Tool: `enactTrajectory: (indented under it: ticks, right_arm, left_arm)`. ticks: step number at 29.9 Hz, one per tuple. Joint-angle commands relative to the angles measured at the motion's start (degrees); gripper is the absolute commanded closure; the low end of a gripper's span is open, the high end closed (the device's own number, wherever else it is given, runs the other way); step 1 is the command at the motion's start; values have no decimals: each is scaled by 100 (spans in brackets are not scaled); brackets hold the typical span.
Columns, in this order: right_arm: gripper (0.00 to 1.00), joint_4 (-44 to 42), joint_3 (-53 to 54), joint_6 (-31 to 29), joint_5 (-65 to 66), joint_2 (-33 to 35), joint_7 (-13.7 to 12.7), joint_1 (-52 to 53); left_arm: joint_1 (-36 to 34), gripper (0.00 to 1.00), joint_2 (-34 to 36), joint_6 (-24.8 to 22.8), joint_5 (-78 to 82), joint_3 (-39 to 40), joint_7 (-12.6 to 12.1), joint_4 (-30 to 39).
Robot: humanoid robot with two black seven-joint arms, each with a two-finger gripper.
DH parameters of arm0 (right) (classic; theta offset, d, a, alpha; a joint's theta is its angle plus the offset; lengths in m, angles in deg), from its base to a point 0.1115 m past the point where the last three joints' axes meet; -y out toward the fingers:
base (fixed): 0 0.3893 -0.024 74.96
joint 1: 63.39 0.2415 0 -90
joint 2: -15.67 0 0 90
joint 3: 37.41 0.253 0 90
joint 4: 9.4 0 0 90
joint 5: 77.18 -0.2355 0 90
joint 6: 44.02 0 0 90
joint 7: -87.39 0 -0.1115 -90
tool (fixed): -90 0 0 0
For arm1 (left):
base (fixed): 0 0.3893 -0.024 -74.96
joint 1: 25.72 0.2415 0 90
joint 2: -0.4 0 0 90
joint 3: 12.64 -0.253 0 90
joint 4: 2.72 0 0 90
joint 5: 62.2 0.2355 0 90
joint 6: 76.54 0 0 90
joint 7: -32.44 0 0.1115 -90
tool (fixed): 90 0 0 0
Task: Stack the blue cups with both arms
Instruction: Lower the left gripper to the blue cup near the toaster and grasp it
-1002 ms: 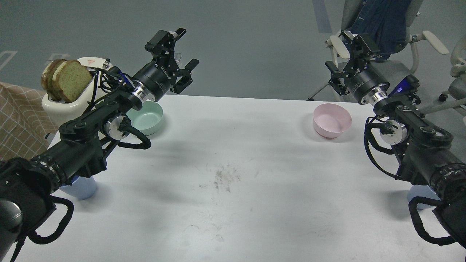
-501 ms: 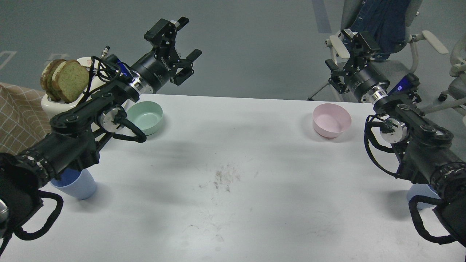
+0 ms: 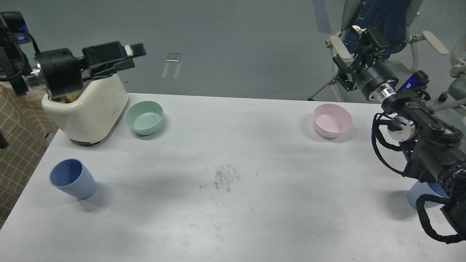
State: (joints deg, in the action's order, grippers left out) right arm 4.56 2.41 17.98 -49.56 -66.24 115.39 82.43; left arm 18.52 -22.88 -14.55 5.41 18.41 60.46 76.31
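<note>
One blue cup [image 3: 72, 178] stands upright near the front left of the white table [image 3: 255, 145], fully in view. The second blue cup [image 3: 422, 194] is at the front right, mostly hidden behind my right arm. My left gripper [image 3: 130, 57] is high over the toaster at the back left, pointing right, fingers apart and empty, far from the left cup. My right gripper [image 3: 348, 51] is raised beyond the table's back right edge, open and empty, far from the right cup.
A cream toaster [image 3: 89, 109] stands at the back left with a mint-green bowl [image 3: 144, 117] beside it. A pink bowl [image 3: 332, 120] sits at the back right. An office chair [image 3: 382, 22] stands behind the table. A checkered cloth [image 3: 14, 145] lies left of the table.
My left arm has swung up and far to the left, uncovering the left blue cup and the toaster. My right arm has shifted slightly right and up.
</note>
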Motion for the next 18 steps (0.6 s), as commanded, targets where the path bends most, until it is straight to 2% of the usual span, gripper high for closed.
enactTrajectory:
  ticks: [1, 6, 9, 12, 18]
  right_arm:
    - [0, 1, 0, 0, 7, -9, 0, -1]
    - [0, 1, -9, 0, 7, 0, 0, -1]
    - [0, 1, -9, 0, 7, 0, 0, -1]
    - [0, 10, -9, 0, 7, 8, 0, -1]
    - [0, 10, -9, 0, 7, 9, 0, -1]
  left_arm:
    - [279, 3, 588, 84, 1114, -11, -2, 359]
    - [1252, 3, 1185, 892, 2281, -116, -2, 526]
    - [1508, 3, 1256, 1216, 2746, -300, -2, 474]
    - [1571, 3, 1274, 1612, 2907, -756, -2, 342]
    - [1580, 3, 1221, 1877, 2907, -1092, -2, -97]
